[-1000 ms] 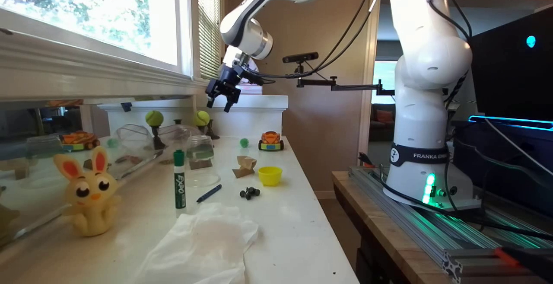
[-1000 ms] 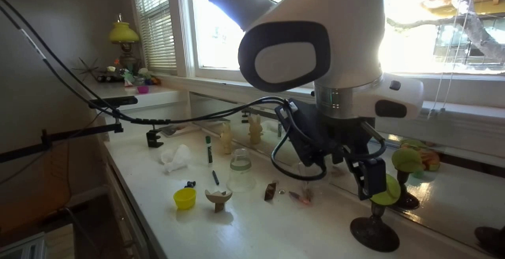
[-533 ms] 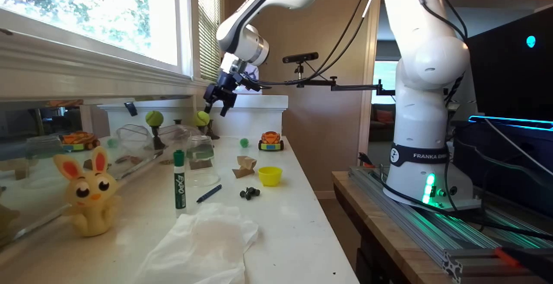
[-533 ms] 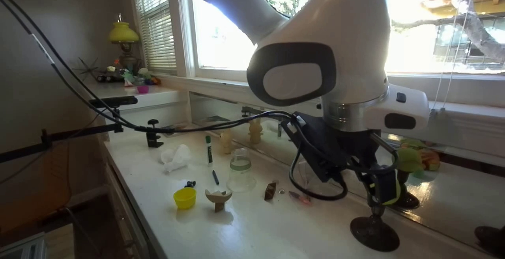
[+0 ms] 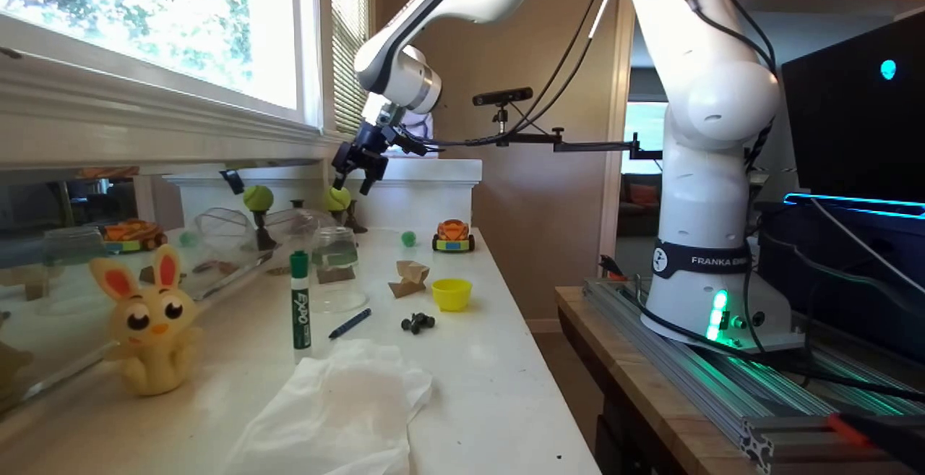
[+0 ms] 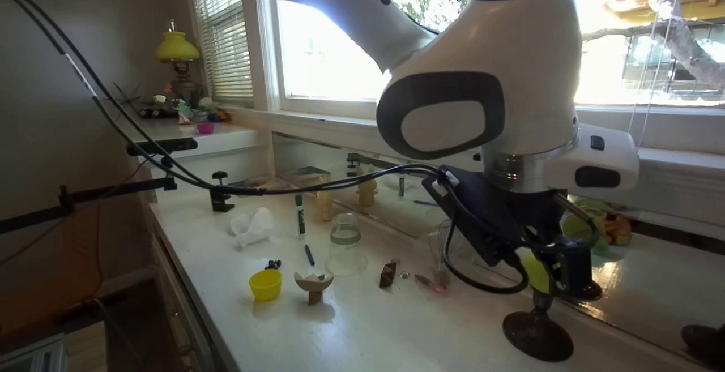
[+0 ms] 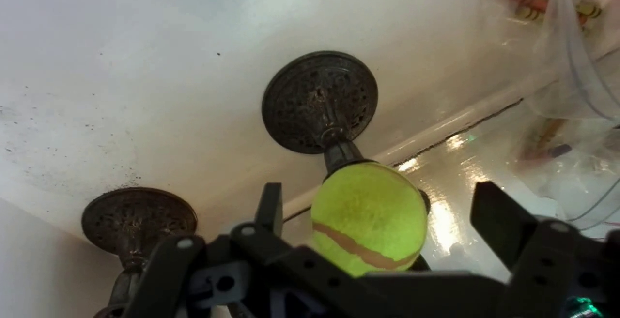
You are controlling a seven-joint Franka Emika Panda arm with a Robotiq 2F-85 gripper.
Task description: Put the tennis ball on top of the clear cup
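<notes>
In an exterior view, the glossy white desk point(image 5: 498, 395) ends along a straight right-hand edge, and a gap separates it from the wooden bench point(image 5: 623, 341) that carries the Franka arm point(image 5: 723, 113). A mirror point(image 5: 61, 337) bounds the left side, beside a yellow rabbit figure point(image 5: 152, 323). A strip of white surface lies between the small yellow cup point(image 5: 452, 296) and the edge. At the far end the end effector point(image 5: 352, 186) hangs with its fingers parted; one fingertip overlaps the fuzzy tennis ball point(image 5: 338, 200).

In an exterior view, the clear cup point(image 6: 345, 254) stands on the desk narrow end up, see-through with a greenish band; a faint, wider ring surrounds its foot, and I cannot tell whether it belongs to the cup. The tennis ball, well apart from it, is partly hidden by the black end effector.

In the wrist view, the fingers stand wide apart, one on either side of the ball with a visible gap at each, grasping nothing. The ball, marked with a tan band, sits on a candlestick point(image 7: 319, 100) of dark patterned metal with a round base. A second candlestick point(image 7: 138, 219) is partly covered by the end effector; a transparent plastic bag point(image 7: 557, 71) is cut off at the right border.
</notes>
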